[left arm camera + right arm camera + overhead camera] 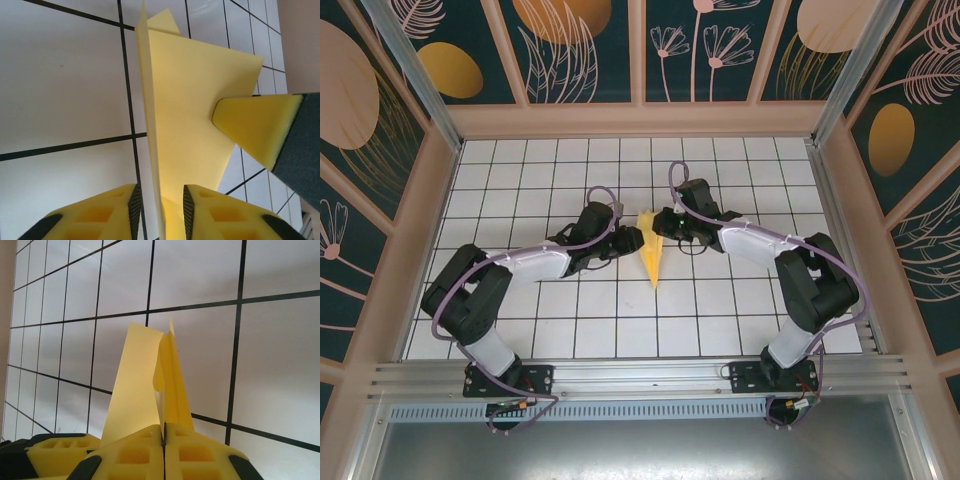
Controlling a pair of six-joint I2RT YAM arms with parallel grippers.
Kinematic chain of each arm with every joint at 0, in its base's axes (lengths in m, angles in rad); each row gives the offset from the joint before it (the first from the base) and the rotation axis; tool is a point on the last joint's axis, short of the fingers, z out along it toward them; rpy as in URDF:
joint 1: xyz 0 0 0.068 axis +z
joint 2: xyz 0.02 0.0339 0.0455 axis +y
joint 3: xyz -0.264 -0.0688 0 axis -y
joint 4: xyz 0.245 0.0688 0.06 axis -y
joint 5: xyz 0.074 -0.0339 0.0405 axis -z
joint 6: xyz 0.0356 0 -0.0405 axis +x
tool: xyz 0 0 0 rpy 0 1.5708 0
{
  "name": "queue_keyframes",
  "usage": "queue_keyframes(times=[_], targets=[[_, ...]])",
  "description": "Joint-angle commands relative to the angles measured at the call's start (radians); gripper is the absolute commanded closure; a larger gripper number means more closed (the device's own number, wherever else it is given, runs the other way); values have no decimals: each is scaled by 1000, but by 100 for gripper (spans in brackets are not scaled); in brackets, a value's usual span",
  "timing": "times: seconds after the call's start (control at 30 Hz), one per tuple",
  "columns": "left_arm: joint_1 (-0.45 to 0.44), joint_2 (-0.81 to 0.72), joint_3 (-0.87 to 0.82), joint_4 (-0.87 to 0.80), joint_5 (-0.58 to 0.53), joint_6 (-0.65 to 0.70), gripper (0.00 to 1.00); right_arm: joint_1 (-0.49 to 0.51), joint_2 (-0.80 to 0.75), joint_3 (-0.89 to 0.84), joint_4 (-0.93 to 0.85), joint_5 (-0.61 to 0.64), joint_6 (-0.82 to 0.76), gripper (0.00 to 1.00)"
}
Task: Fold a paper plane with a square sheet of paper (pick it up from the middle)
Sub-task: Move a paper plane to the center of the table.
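The paper plane [651,256] is a slim pale-yellow dart in the middle of the tiled table, its point toward the near edge and its wide end held up between the two grippers. My right gripper [664,226] is shut on the plane's upper folds [135,385], its pads [150,440] pressed together on the paper. My left gripper [628,238] is open, and the plane's upright crease [150,100] stands in the gap between its fingers [122,210] without being clamped. A yellow fingertip of the right gripper [250,125] presses against the plane's flat wing [195,90].
The white tiled table [520,170] has bare tiles all round the plane. Wooden enclosure walls [440,200] stand on the left, right and far sides. An aluminium rail [640,375] with both arm bases runs along the near edge.
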Motion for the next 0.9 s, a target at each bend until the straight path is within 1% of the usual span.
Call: queue_keyframes(times=[0.0, 0.07, 0.1, 0.13, 0.2, 0.23, 0.33, 0.47, 0.6, 0.7, 0.87], targets=[[4, 25, 25, 40, 16, 1, 79, -32, -28, -21, 30, -45, -20, 93], [3, 31, 29, 38, 10, 2, 90, -37, -36, -26, 27, -49, -18, 89], [4, 34, 30, 34, 3, 3, 97, -40, -43, -32, 24, -50, -16, 85], [6, 35, 31, 32, -3, 4, 100, -43, -54, -39, 19, -45, -10, 80], [6, 36, 29, 33, -17, 15, 100, -48, -82, -67, 13, -32, -2, 69], [6, 65, 26, 39, -18, 17, 100, -49, -97, -80, 10, -26, -1, 65], [6, 87, 7, 83, -10, 14, 100, -49, -138, -122, -11, -13, 2, 59], [6, 98, -16, 109, -21, 10, 100, -41, -161, -185, -6, -44, 11, 57], [12, 96, -45, 124, -27, -8, 100, -20, -142, -203, 6, -80, 0, 57], [12, 92, -63, 126, -40, -16, 100, -13, -111, -188, 24, -107, -17, 61], [15, 87, -82, 125, -54, -20, 100, 23, -39, -133, 26, -124, -43, 62]])
